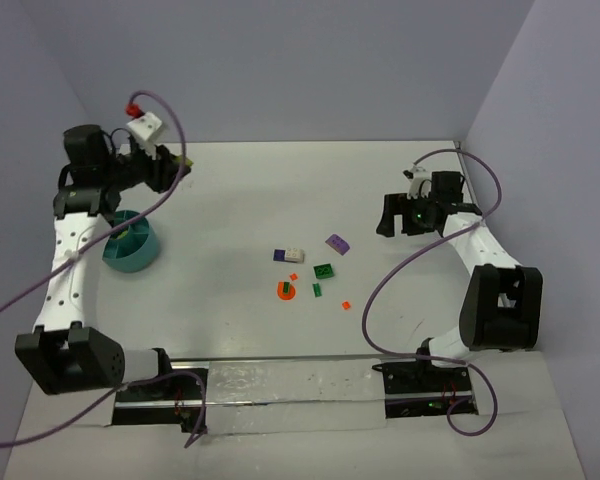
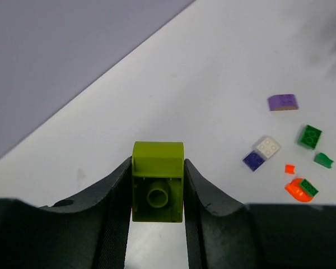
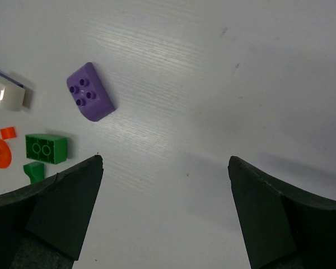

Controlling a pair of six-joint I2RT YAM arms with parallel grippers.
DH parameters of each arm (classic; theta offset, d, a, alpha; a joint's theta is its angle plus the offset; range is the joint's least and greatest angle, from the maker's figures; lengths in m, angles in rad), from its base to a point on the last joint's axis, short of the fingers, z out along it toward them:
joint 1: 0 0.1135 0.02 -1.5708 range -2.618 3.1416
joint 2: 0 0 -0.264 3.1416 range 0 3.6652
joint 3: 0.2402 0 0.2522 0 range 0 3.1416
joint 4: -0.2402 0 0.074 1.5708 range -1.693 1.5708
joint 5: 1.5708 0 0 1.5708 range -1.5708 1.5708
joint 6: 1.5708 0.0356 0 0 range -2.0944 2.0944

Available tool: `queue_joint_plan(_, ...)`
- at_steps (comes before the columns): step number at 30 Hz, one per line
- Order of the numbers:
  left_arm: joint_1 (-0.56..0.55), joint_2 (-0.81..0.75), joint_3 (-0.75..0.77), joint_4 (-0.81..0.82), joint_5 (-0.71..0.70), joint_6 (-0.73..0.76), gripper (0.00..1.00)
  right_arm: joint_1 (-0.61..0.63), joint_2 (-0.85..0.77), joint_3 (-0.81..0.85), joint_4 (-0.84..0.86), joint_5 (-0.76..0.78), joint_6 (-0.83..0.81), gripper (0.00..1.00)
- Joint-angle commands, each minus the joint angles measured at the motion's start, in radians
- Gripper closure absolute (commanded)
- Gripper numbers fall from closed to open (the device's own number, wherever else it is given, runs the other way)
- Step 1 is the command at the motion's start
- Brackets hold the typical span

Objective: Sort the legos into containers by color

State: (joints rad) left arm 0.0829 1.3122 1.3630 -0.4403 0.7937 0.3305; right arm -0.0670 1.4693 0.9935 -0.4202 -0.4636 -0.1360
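Risk, early release: the left gripper [image 2: 157,163] is not over the teal bowl [image 1: 135,262]. Opening here would likely drop the lime green brick [image 2: 157,182] onto the table [image 1: 280,180].
Risk, slip in transit: the fingers [image 2: 115,207] clamp the brick by two smooth side walls only. A quick swing or a jolt could twist it or let it slide out.
Risk, wrong compartment: the left arm covers part of the bowl in the top view, so the dividers and contents can be read only in part. Releasing without alignment could mix colours.
Risk, bounce-out: a light brick let go from height may hop over the rim. A lower release looks safer.
Left gripper state: partly closed, gripping the lime green brick, hollow underside toward the wrist camera.
Right gripper state: the right gripper [image 3: 165,185] is spread wide with nothing between its fingers.
Held brick, position: between the left fingertips, clear of the table.
Bowl, relative to left gripper: nearer the arm bases than the gripper, and well apart from it in the top view.
Remaining legos, position: mid-table, between the arms and nearer the right gripper. These include a purple brick [image 3: 89,99], a dark green brick [image 3: 46,148], a white brick [image 2: 267,147] touching a dark purple brick [image 2: 253,161], and a round orange piece [image 2: 294,191].
Purple brick, relative to right gripper: ahead of its left finger, not between the fingers.
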Motion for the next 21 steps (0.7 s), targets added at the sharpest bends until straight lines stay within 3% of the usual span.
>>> queue_joint_plan(1, 0.181, -0.044, -0.131, 0.026, -0.005, -0.139, 1.00, 0.074, -0.020, 0.059, 0.002, 0.046, -0.009, 0.00)
queue_joint_plan(8, 0.363, -0.088, -0.272, 0.167, -0.119, -0.205, 1.00, 0.104, 0.003, 0.062, 0.000, 0.059, -0.016, 0.00)
queue_joint_plan(21, 0.398, -0.029, -0.377, 0.302, -0.289, -0.189, 0.99, 0.105, 0.032, 0.063, -0.002, 0.057, -0.025, 0.00)
